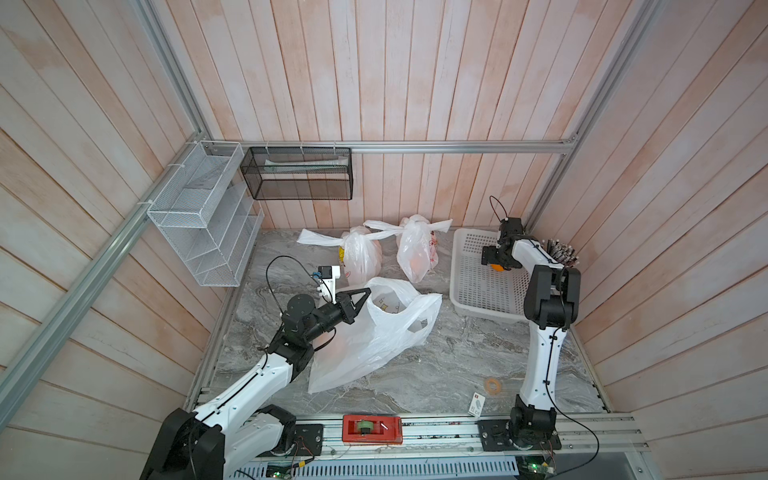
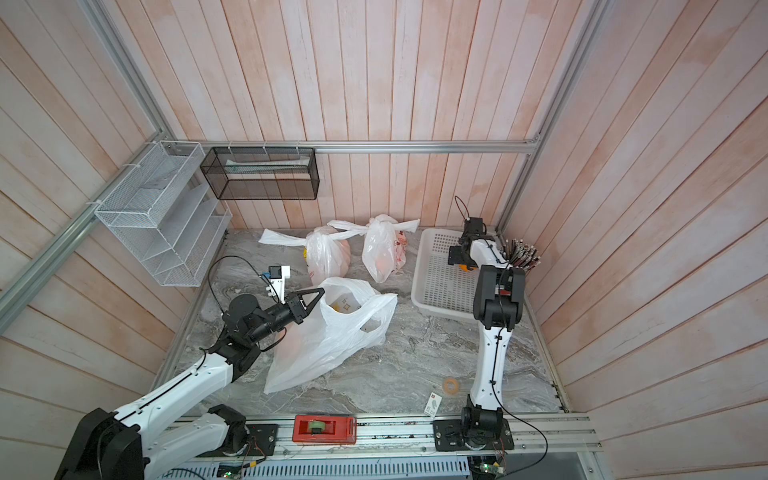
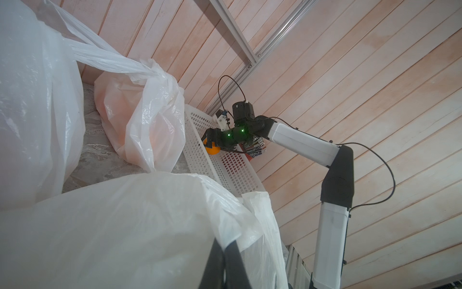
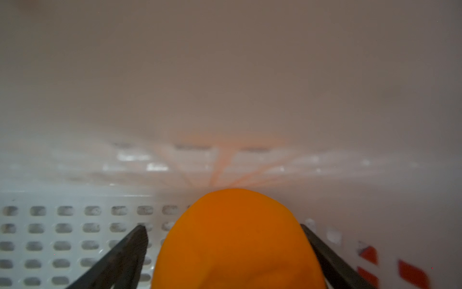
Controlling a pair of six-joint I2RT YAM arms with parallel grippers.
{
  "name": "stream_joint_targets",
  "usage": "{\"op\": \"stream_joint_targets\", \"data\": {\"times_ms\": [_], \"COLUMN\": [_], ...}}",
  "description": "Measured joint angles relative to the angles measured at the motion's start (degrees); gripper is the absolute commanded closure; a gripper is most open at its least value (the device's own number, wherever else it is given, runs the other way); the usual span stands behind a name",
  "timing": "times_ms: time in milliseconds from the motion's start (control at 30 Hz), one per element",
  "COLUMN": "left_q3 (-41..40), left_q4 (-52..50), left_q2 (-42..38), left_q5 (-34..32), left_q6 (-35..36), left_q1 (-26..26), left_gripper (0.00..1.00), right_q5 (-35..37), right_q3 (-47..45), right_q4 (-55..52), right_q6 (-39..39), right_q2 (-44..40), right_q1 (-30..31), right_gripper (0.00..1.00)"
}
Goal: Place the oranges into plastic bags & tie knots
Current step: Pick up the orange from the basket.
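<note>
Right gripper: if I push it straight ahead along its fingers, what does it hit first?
The orange, sitting between the right gripper's open fingers, comes first. Right behind it is the white perforated basket; the blurred wrist view does not show whether wall or floor.

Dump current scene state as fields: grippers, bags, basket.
left gripper: shut on open bag rim
right gripper: open, jaws either side of orange in basket
tied bags: two, knotted, behind open bag, orange tint inside
open bag: handles untied, mouth open
basket: only this orange visible
</note>
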Motion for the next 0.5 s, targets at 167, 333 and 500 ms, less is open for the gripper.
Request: {"op": "stream_joint_targets", "data": {"times_ms": [167,333,500], "left_q3": [0.0,0.0,0.0], "left_q4": [0.0,0.0,0.0], "left_q2": [0.1,0.3,0.3], "left_q5": [0.0,0.0,0.1], "left_q6": [0.0,0.0,0.0], "left_q1": [0.0,0.0,0.0], "left_gripper": [1.0,1.0,1.0], "right_q5": [0.0,-0.5,-5.8], "right_q3": [-0.3,-8.2,-21.1], "right_q4": [0.1,1.7,3.9], "right_q6": [-0.2,-0.3,0.0], "right_q2": [-0.3,-6.2,-21.5], "right_q1": [0.0,0.0,0.2], "right_gripper": [0.46,0.47,0.48]}}
